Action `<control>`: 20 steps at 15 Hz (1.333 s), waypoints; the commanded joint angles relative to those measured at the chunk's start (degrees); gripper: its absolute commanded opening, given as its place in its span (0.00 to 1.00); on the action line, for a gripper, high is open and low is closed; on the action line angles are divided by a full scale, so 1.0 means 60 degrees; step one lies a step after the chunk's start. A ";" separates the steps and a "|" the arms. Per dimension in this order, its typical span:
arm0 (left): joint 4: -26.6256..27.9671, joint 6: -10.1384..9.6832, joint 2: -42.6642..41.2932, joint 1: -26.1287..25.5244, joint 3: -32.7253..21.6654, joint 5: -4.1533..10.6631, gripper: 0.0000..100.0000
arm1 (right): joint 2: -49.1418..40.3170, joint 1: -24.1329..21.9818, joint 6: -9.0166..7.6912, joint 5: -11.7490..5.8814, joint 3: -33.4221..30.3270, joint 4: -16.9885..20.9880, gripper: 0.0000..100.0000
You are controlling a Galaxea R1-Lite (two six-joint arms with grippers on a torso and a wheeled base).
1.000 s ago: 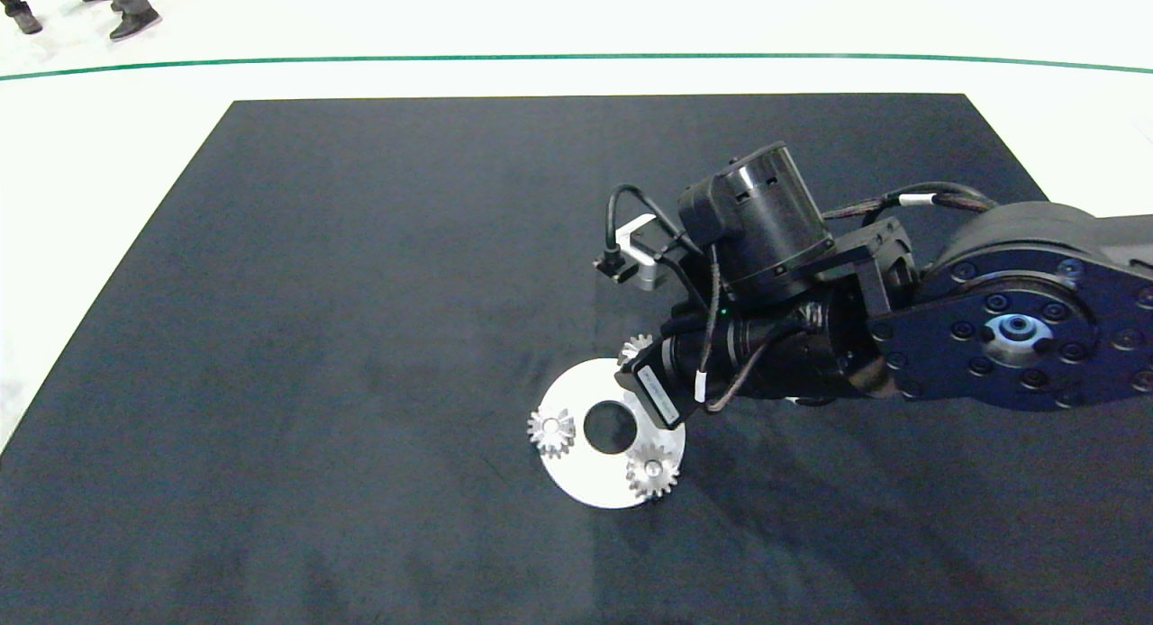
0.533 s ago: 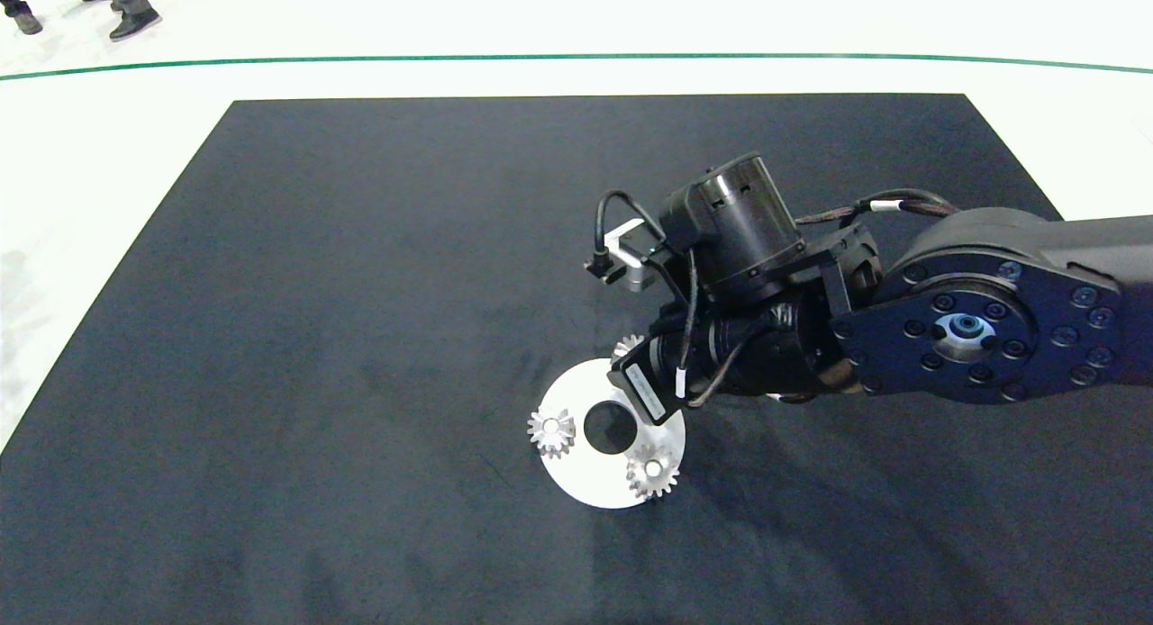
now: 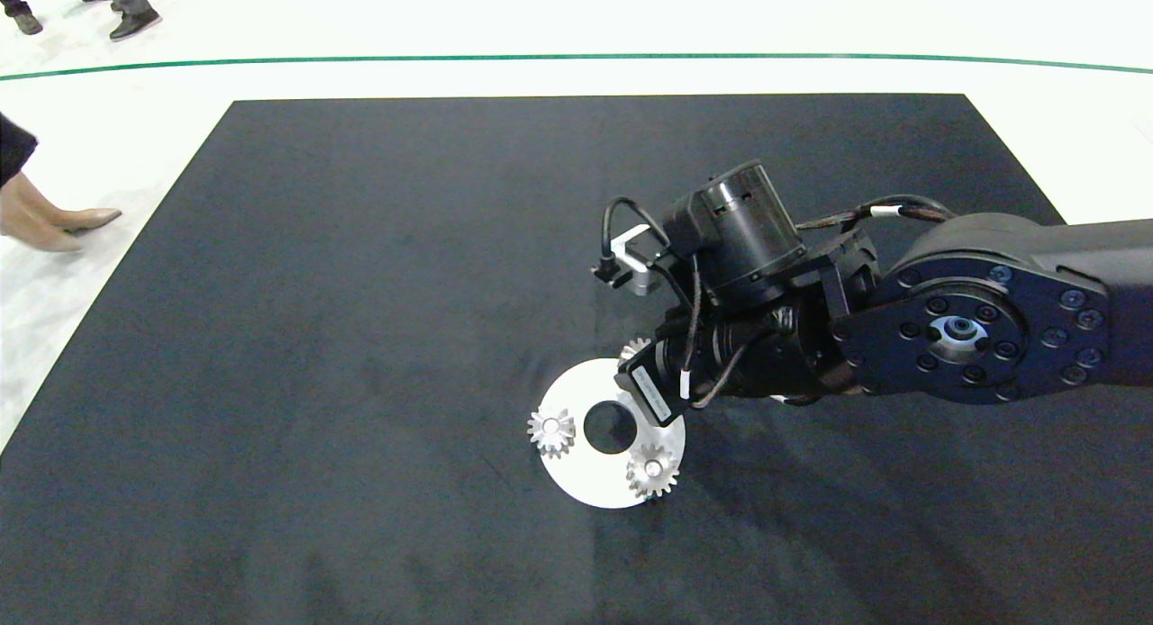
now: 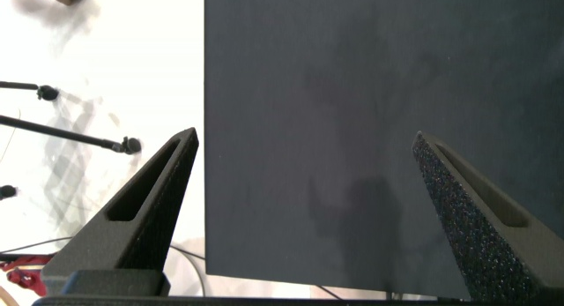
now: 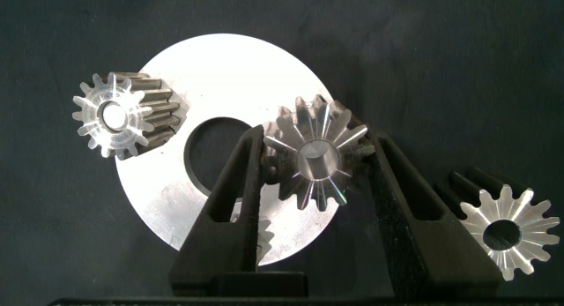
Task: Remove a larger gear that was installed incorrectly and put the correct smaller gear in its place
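- The right tool [image 5: 315, 196] sits low over the silver disc [image 5: 176, 227], its two fingers [image 5: 231, 196] holding the smaller gear [image 5: 315, 156] over the disc's rim; they look closed onto its teeth, a grip suited to setting it on.
- Two small gears occupy the disc's other stations, one at [image 5: 115, 115], showing the size this station wants.
- The larger gear [image 5: 505, 225] lies on the dark worktop [image 3: 360, 292] just beside the disc, already taken off.
- The left tool [image 4: 304, 200] hangs wide open and empty over the worktop's edge, out of the way.
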 commanded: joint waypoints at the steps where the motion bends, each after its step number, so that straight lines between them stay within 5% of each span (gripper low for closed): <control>1: 0.0048 0.0011 -0.0006 0.0005 0.0001 0.0010 1.00 | 0.0045 0.0015 0.0001 -0.0015 0.0015 0.0026 0.22; 20: 0.0048 0.0011 -0.0064 0.0005 0.0001 0.0010 1.00 | 0.0001 0.0088 0.0118 -0.0015 0.0029 -0.0223 0.22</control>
